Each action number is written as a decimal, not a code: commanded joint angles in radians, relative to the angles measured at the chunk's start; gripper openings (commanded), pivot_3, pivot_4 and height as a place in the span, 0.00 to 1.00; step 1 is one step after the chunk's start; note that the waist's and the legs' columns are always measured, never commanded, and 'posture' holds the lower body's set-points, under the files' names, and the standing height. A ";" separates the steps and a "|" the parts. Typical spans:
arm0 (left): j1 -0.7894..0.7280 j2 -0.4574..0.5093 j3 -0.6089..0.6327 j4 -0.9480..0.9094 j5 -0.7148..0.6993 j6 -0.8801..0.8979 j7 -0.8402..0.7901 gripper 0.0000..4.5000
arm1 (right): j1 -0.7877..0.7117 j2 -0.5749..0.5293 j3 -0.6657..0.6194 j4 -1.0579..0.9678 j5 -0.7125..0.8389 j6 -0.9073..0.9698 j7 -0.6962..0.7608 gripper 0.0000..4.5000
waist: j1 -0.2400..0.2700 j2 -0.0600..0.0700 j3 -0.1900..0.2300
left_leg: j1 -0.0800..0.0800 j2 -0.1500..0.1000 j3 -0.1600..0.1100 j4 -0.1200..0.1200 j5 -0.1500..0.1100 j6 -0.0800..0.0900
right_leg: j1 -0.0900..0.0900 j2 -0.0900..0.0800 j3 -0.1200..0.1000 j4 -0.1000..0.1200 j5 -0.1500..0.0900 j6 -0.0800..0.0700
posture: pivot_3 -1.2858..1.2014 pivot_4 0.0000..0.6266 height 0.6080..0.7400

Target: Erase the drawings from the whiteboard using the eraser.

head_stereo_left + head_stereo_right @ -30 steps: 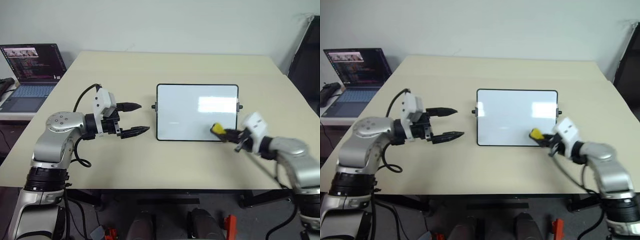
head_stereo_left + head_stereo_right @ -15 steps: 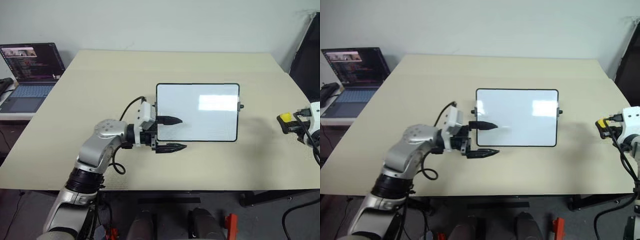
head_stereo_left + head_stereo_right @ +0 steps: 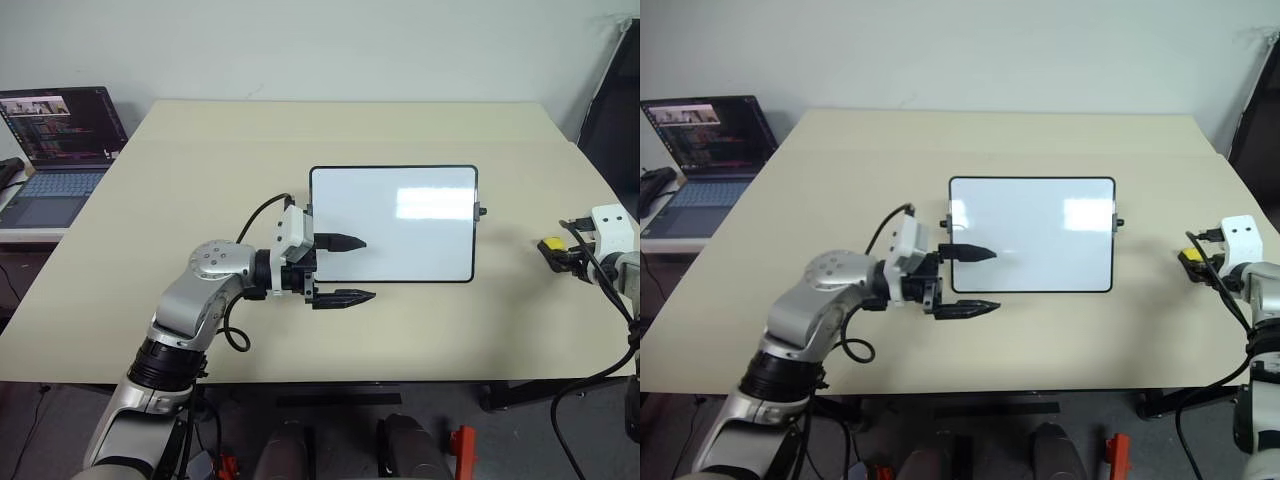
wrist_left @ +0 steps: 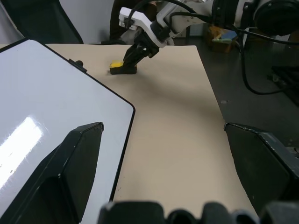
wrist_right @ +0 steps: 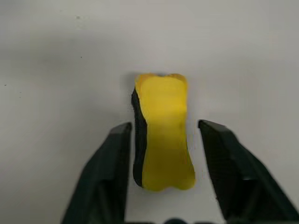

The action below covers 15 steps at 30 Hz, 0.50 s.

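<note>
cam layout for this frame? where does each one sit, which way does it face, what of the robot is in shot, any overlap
Left/right eye: on the head, looking forward and down over the table; whiteboard mid-table, both arms in shot.
Left wrist: on the left arm, looking between the left gripper and its open fingers across the whiteboard corner toward the right gripper.
Right wrist: on the right arm, looking down at the eraser between its open fingers.
Shared: eraser and whiteboard.
</note>
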 commanded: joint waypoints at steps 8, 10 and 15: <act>0.029 0.007 0.208 0.113 0.084 -0.127 0.243 1.00 | 0.084 0.066 -0.158 -0.297 0.125 -0.233 -0.012 0.99 | -0.001 0.003 0.002 | 0.001 0.000 0.000 0.000 0.000 0.000 | 0.000 0.000 0.000 0.000 0.000 0.001 | 0.52 0.24 1.00; 0.026 -0.004 0.233 0.237 0.166 -0.218 0.351 1.00 | 0.131 0.131 -0.170 -0.318 0.128 -0.312 -0.043 0.99 | 0.000 0.002 0.001 | 0.002 0.001 -0.001 0.000 0.000 0.000 | 0.001 0.000 -0.001 0.000 -0.001 0.001 | 0.52 0.24 1.00; -0.010 -0.071 0.267 0.422 0.217 -0.360 0.470 1.00 | 0.192 0.264 -0.191 -0.309 0.171 -0.437 -0.059 0.99 | 0.009 0.002 0.002 | -0.001 -0.001 -0.001 0.001 0.000 0.000 | 0.000 -0.001 0.000 0.000 0.001 0.002 | 0.52 0.24 1.00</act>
